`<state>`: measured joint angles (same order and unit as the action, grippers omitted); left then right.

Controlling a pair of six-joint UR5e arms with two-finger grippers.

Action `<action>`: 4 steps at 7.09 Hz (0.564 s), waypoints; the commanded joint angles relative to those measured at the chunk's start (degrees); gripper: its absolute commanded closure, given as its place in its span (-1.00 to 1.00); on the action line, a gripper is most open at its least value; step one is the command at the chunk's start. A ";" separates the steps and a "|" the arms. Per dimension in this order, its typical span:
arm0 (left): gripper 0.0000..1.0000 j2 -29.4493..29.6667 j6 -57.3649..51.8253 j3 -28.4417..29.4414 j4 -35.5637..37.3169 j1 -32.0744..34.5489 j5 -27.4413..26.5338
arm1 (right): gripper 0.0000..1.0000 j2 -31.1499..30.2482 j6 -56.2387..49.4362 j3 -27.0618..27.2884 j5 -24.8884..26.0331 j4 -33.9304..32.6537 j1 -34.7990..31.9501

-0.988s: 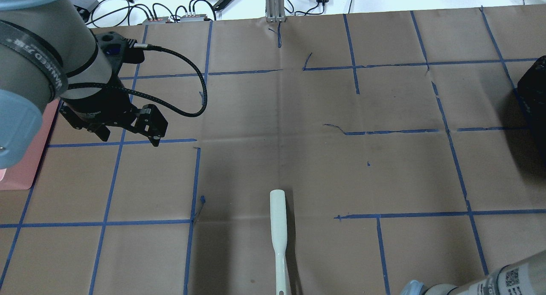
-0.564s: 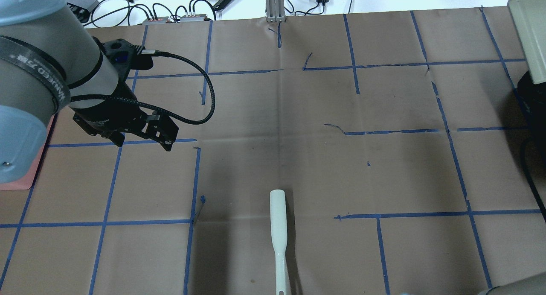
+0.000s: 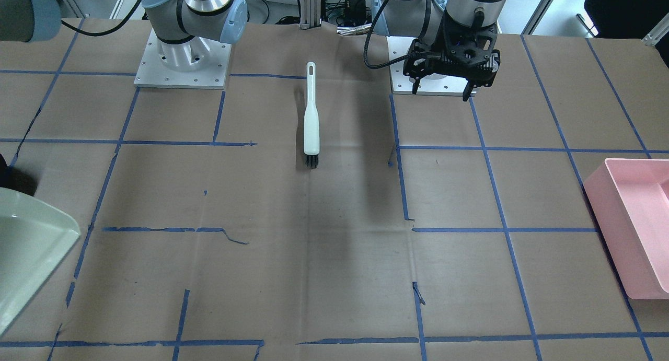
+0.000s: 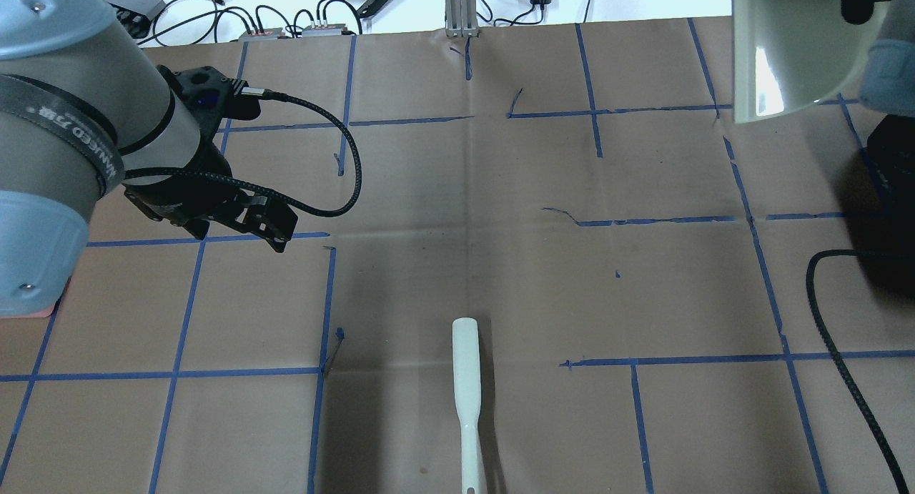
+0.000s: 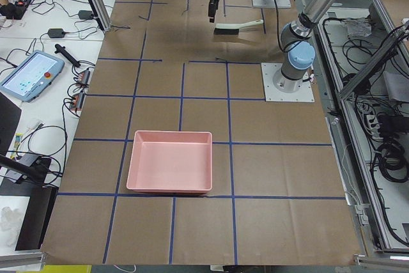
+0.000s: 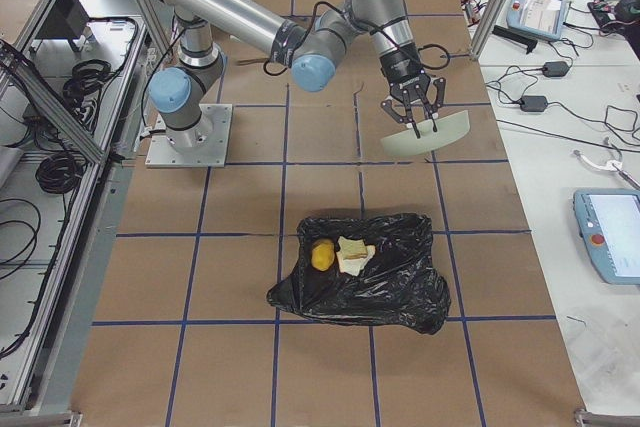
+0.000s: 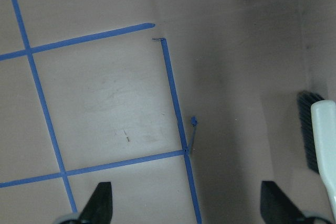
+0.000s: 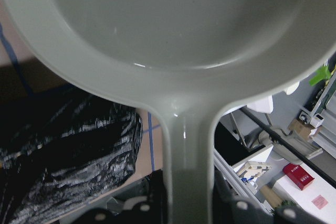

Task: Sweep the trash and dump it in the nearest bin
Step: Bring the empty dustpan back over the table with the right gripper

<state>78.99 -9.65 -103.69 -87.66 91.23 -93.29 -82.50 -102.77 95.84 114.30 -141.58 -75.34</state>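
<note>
"The dustpan (image 4: 786,43) just swung into sight over the table's far right corner. A second ago it wasn't there."

"Empty, too. The right gripper (image 6: 412,119) has its jaws pinched on the handle."

"So where's the trash?"

"In the black bag (image 6: 390,292) at the table's right end. The potato (image 6: 322,255) and bread (image 6: 353,252) lie on its folds. Dumping looks done, I'd say."

"And the left gripper (image 7: 189,205)?"

"Jaws spread, holding nothing. It's edged toward the brush (image 3: 311,120), which lies mid-table near the robot's edge."

"The table (image 4: 500,194) is brown paper with a blue tape grid. There's a pink tray (image 3: 635,225) at the left end and cables (image 4: 286,22) beyond the far edge."
</note>
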 commanded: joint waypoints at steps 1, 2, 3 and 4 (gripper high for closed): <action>-0.98 0.03 0.86 -0.11 0.12 0.00 -1.90 | 1.00 -0.29 18.47 0.04 -3.55 4.45 -8.03; -0.98 0.03 0.95 -0.28 0.38 0.00 -1.81 | 0.99 0.41 29.18 0.04 -3.73 6.38 -11.81; -0.98 -0.06 0.95 -0.80 0.47 0.00 -1.89 | 0.99 0.59 40.17 0.04 -6.69 8.58 -14.37; -0.98 -0.23 1.04 -1.16 0.56 0.09 -1.98 | 0.98 0.68 51.59 -0.13 -10.03 12.16 -15.70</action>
<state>78.91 -8.70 -104.41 -87.22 91.25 -95.17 -82.02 -64.67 95.85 107.74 -133.04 -88.66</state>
